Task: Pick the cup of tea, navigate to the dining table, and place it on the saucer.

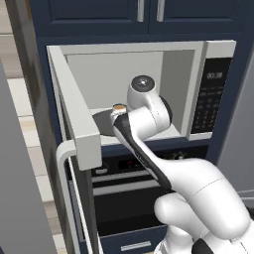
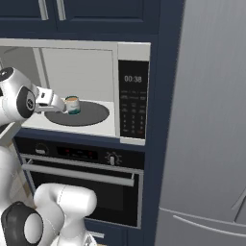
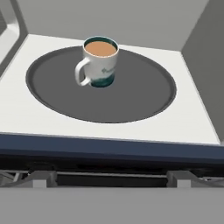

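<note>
Navy cabinets frame an open microwave [image 2: 96,91] where the cup [image 3: 99,61] stands upright on the dark turntable [image 3: 131,96]. Jaws wide open and empty, just short of it: the pick is in hand. Next, I judge, they must reach in and straddle the cup.

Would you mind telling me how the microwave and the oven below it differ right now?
The microwave has its door swung open, while the oven is closed. The microwave holds the cup of tea on its dark turntable; the oven's interior is hidden. Both sit in the navy cabinet column.
</note>
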